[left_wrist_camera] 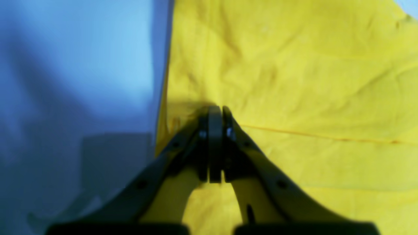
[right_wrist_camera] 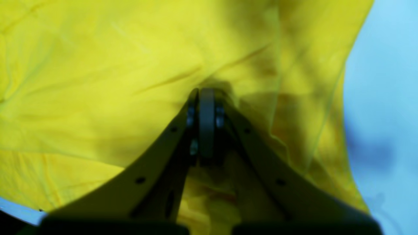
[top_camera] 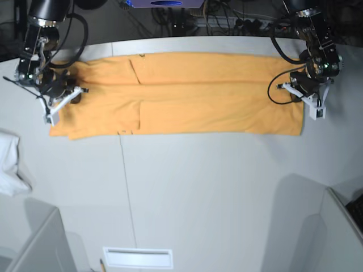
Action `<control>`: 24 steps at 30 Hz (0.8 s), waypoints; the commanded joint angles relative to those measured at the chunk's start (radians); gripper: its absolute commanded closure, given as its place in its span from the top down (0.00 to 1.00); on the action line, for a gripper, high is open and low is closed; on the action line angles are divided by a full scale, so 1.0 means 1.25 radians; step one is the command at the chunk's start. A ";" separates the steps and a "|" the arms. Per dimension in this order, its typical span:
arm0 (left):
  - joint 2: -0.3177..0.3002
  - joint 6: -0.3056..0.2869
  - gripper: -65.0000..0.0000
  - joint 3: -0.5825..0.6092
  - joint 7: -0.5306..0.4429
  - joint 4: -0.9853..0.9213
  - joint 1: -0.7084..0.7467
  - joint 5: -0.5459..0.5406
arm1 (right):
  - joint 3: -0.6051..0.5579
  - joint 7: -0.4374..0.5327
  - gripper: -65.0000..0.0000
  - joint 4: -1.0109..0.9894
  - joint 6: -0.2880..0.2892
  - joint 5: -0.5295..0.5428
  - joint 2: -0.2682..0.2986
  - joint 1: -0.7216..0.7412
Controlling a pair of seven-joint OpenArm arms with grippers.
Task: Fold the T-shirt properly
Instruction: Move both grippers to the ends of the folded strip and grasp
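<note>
One T-shirt (top_camera: 187,93), soft light-orange cotton with shallow creases, lies as a long flat band across the far part of the pale smooth surface (top_camera: 215,192). Two claws work it, one at each end: the left claw (left_wrist_camera: 216,111) is pinched together on the T-shirt's edge, the right claw (right_wrist_camera: 206,93) likewise clamped on a raised fold. One small white cloth (top_camera: 11,164) sits well apart from the T-shirt.

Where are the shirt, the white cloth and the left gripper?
T-shirt (top_camera: 215,90): base view, middle of the folded body.
White cloth (top_camera: 10,164): base view, its middle, at the left edge.
Left gripper (left_wrist_camera: 218,112): left wrist view, between its closed fingertips.
</note>
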 commanded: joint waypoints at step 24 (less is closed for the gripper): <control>0.006 -0.034 0.00 -0.076 0.194 0.102 -0.285 0.116 | 0.007 0.035 0.00 0.120 -0.004 0.041 -0.012 0.188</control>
